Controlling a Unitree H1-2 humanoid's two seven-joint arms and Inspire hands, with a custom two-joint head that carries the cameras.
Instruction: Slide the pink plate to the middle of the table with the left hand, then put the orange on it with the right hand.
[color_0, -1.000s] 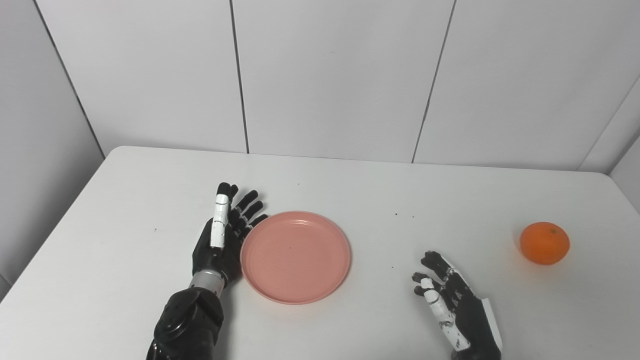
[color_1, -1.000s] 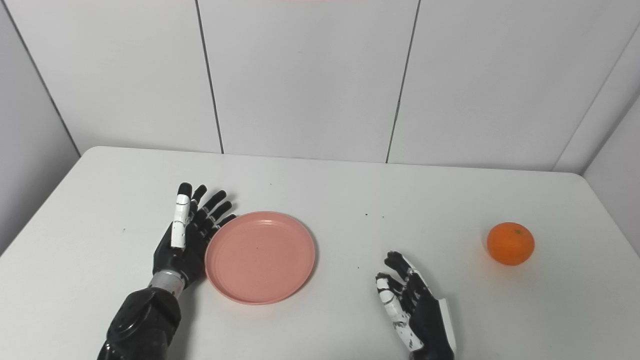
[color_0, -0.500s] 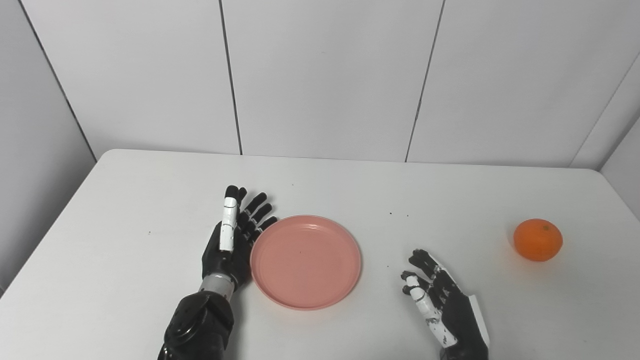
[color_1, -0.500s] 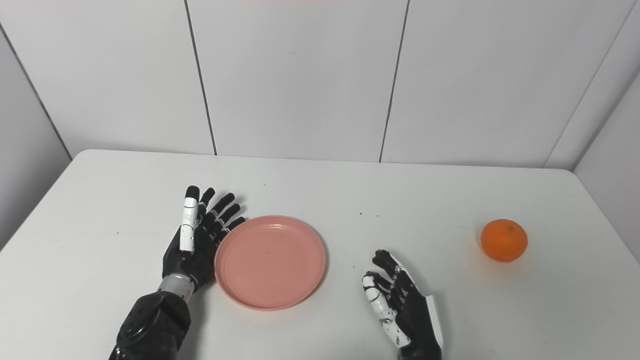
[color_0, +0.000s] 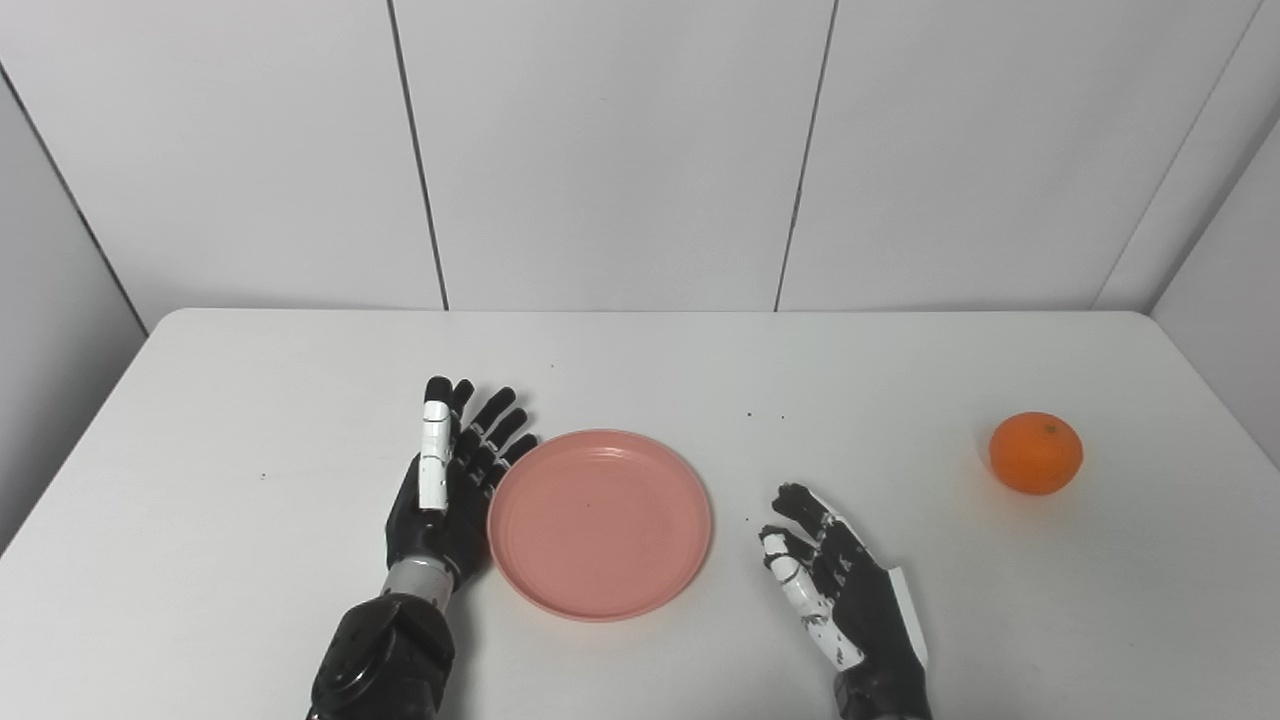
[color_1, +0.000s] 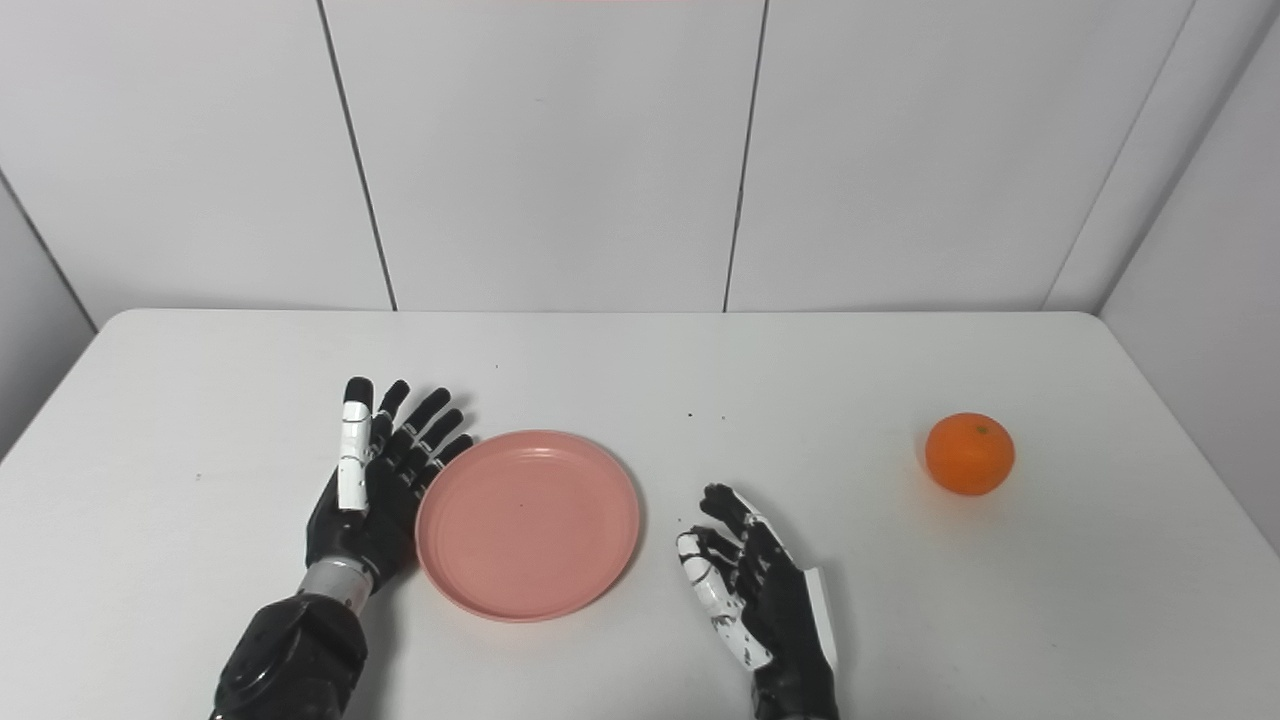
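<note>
A round pink plate (color_0: 600, 522) lies flat on the white table (color_0: 250, 420), a little left of its middle. My left hand (color_0: 448, 484) stands on edge against the plate's left rim, open, fingers spread and pointing away from me. To the right of the plate, a short gap away, my right hand (color_0: 838, 580) rests open near the front edge, holding nothing. An orange (color_0: 1035, 453) sits alone at the table's right side, well beyond the right hand.
White panelled walls close in behind the table and on both sides. The table's right edge (color_1: 1190, 430) runs close to the orange. A few dark specks (color_0: 760, 414) dot the tabletop behind the plate.
The whole picture has shifted, so the camera has moved. The plate and left hand keep their contact, and the plate has slid clearly to the right. The right hand stays open but has moved left, closer to the plate.
</note>
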